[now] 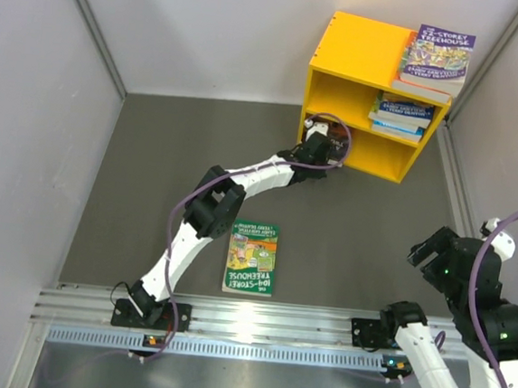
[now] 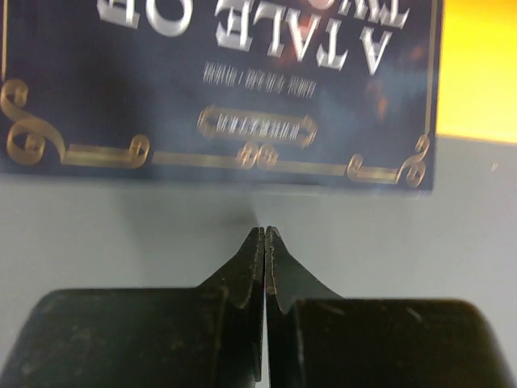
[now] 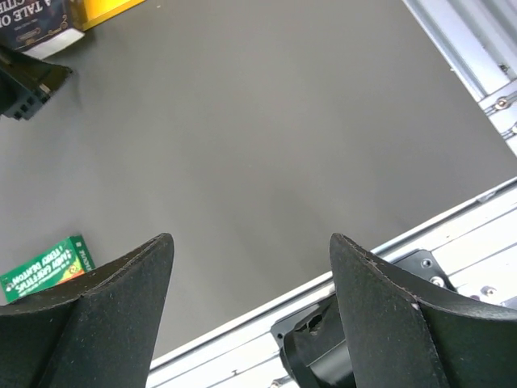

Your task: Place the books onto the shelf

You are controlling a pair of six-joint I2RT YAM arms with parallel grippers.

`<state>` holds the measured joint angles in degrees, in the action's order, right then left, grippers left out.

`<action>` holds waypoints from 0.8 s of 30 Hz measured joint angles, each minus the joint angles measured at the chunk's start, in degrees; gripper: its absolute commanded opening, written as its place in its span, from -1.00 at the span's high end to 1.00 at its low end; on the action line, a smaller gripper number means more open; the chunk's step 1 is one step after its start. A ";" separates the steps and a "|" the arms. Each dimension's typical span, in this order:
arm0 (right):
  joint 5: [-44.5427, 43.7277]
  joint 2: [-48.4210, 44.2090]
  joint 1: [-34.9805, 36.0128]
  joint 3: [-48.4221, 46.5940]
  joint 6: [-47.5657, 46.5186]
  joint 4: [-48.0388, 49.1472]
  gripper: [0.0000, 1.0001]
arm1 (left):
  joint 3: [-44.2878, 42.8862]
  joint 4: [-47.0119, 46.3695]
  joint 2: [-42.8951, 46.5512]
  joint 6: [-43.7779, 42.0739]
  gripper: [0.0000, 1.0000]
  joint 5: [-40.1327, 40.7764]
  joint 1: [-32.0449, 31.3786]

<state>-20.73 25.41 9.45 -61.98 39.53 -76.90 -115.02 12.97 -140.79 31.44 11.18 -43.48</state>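
The yellow shelf (image 1: 358, 48) stands at the far right of the mat. A purple book (image 1: 439, 51) lies on a stack on top of it, and blue books (image 1: 400, 114) lie in the upper compartment. A dark book with white lettering (image 2: 218, 89) lies flat at the lower compartment's left mouth (image 1: 339, 145), its near edge on the mat. My left gripper (image 2: 265, 232) is shut and holds nothing, its tips just short of that edge (image 1: 326, 154). A green book (image 1: 252, 257) lies on the mat in front of the arm bases. My right gripper (image 3: 250, 242) hangs open and empty at the near right (image 1: 426, 254).
White walls close in the grey mat (image 1: 152, 176) on three sides. A metal rail (image 1: 257, 321) runs along the near edge. In the right wrist view, the green book's corner (image 3: 44, 267) shows at lower left and the left gripper (image 3: 28, 85) at upper left.
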 measured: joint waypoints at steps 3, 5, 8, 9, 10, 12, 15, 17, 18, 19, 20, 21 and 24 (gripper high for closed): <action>-0.66 0.04 0.00 0.00 -0.61 -0.11 -0.56 | -3.69 0.04 -2.08 -0.09 0.77 1.62 0.00; -0.94 0.17 0.00 0.02 -1.05 -0.24 -0.56 | -9.16 0.85 -4.98 -0.35 0.50 3.89 -0.02; -1.16 0.57 0.02 0.04 -1.66 -0.35 -0.56 | -15.08 1.92 -8.85 -0.39 0.08 9.01 -0.85; -1.18 0.76 0.02 0.04 -1.92 -0.37 -0.56 | -16.63 1.62 -9.94 -0.72 -0.07 10.08 -1.18; -1.22 0.98 0.00 0.07 -2.08 -0.42 -0.56 | -17.66 1.11 -10.75 -1.40 -0.18 10.56 -1.42; -1.27 1.51 0.02 0.09 -2.54 -0.44 -0.57 | -18.27 -0.07 -11.52 -1.97 -0.28 10.62 -1.60; -1.25 1.95 0.00 0.20 -3.28 -0.44 -0.57 | -17.53 -0.50 -11.26 -2.21 -0.45 10.91 -1.51; -1.09 2.03 0.00 0.76 -3.87 -0.28 -0.59 | -13.92 -1.86 -9.49 -1.51 -0.47 11.30 -1.16; -0.72 2.08 0.00 1.16 -4.11 -0.17 -0.60 | -10.82 -2.58 -7.82 -1.27 -0.48 11.47 -0.76; 0.11 2.14 0.00 1.64 -4.50 0.26 -0.62 | -6.49 -2.73 -5.27 -0.96 -0.48 11.82 -0.13; 0.90 2.21 0.00 2.03 -4.74 0.96 -0.65 | -3.58 -2.60 -3.32 -0.76 -0.50 12.09 0.37; 2.19 2.25 0.02 2.62 -5.16 1.95 -0.68 | 1.66 -3.96 -0.02 -0.52 -0.52 12.09 0.94; 8.98 2.86 0.00 5.66 -6.08 6.86 -0.82 | 13.16 -3.78 9.94 -0.15 -0.65 12.50 2.36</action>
<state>-11.75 28.27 9.45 -56.31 33.45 -70.04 -101.86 9.19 -130.85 31.29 23.68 -41.12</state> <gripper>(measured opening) 0.859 0.789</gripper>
